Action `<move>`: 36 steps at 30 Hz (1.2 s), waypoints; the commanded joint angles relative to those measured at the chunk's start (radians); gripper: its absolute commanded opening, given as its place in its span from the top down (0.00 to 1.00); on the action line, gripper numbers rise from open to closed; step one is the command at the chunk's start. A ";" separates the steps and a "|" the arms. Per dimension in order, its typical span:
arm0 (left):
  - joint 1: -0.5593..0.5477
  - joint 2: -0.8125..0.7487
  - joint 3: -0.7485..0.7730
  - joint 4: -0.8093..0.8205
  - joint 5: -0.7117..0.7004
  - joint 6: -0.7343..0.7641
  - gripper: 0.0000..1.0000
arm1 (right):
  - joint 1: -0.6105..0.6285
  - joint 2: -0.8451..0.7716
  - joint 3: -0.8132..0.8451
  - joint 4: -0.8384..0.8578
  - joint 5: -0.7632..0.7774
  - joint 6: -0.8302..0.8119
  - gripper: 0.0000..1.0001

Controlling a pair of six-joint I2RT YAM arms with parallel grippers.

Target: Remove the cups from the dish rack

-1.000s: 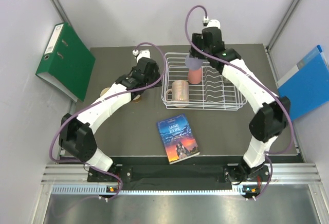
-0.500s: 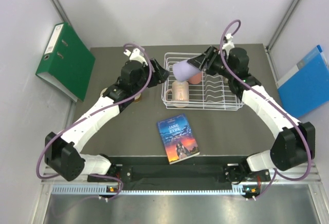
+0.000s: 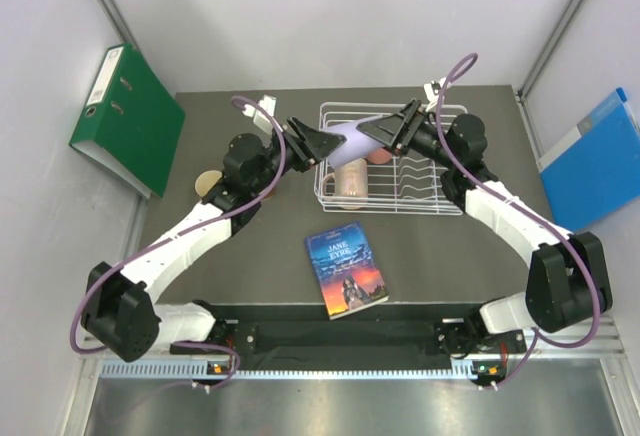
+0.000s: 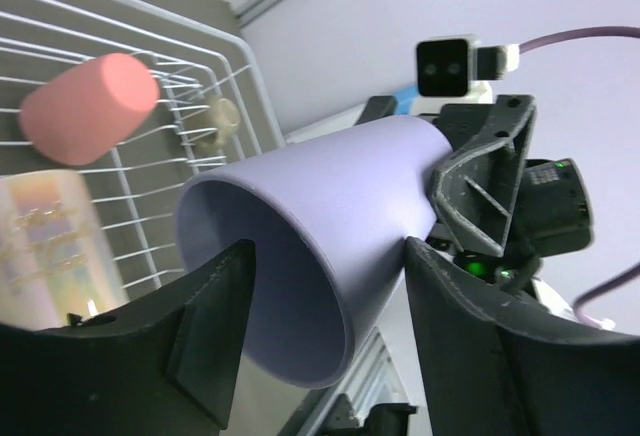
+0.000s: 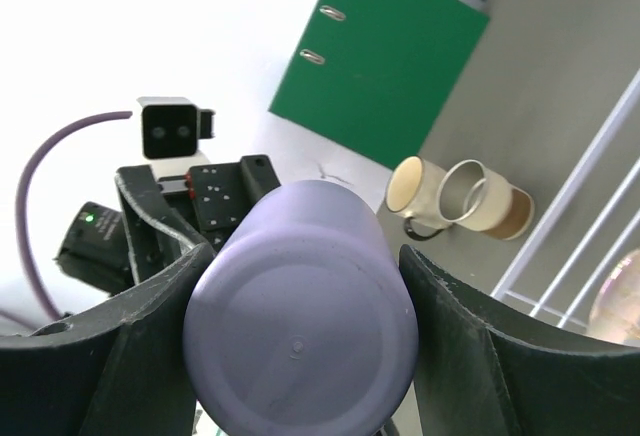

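Observation:
The lilac tumbler (image 3: 362, 136) hangs on its side above the left end of the white dish rack (image 3: 440, 211). My right gripper (image 3: 402, 128) is shut on its base end (image 5: 300, 326). My left gripper (image 4: 328, 256) meets it from the other side, with both fingers still open at the rim end (image 4: 300, 196). A salmon-pink cup (image 4: 90, 106) and a pale peach mug (image 3: 350, 178) stay in the rack. A beige mug (image 5: 415, 191) and another cup (image 5: 485, 201) lie on the table left of the rack.
A paperback book (image 3: 346, 271) lies on the mat in front of the rack. A green binder (image 3: 128, 116) leans at the left wall and a blue folder (image 3: 595, 161) at the right wall. The rack's prongs (image 4: 215, 121) stand to the right of the tumbler.
My right arm lifted the tumbler off the rack and tipped it sideways toward the left. My left gripper rose from the table cups, came to the tumbler's rim and narrowed a little.

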 commanded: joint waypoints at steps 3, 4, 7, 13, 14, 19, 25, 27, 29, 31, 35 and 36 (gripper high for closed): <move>0.006 -0.002 -0.031 0.180 0.069 -0.086 0.44 | 0.006 -0.019 -0.009 0.236 -0.082 0.101 1.00; 0.006 0.009 -0.035 0.197 0.078 -0.106 0.48 | 0.008 -0.009 -0.012 0.249 -0.090 0.112 1.00; 0.006 0.037 -0.040 0.247 0.124 -0.135 0.53 | 0.014 0.008 -0.013 0.277 -0.105 0.132 1.00; 0.006 0.104 -0.048 0.381 0.228 -0.198 0.72 | 0.037 0.050 0.008 0.287 -0.144 0.143 1.00; 0.009 0.109 -0.045 0.386 0.238 -0.201 0.94 | 0.038 0.053 0.011 0.287 -0.148 0.143 1.00; 0.026 0.106 -0.008 0.235 0.241 -0.160 1.00 | 0.038 0.050 0.054 0.171 -0.167 0.053 0.92; 0.073 0.065 0.129 -0.096 0.209 -0.005 1.00 | 0.035 -0.004 0.165 -0.152 -0.086 -0.171 0.07; 0.109 0.054 0.162 -0.137 0.212 0.018 1.00 | 0.037 -0.021 0.226 -0.281 -0.047 -0.230 0.00; 0.165 0.040 0.179 -0.170 0.228 0.019 1.00 | 0.034 -0.021 0.264 -0.364 -0.013 -0.288 0.00; 0.210 0.029 0.179 -0.175 0.244 0.006 1.00 | 0.028 -0.019 0.300 -0.384 -0.004 -0.317 0.00; 0.287 0.034 0.237 -0.307 0.189 0.061 1.00 | 0.017 -0.021 0.329 -0.475 0.053 -0.353 0.01; 0.287 0.050 0.268 -0.468 0.093 0.134 1.00 | 0.018 -0.024 0.338 -0.507 0.077 -0.367 0.00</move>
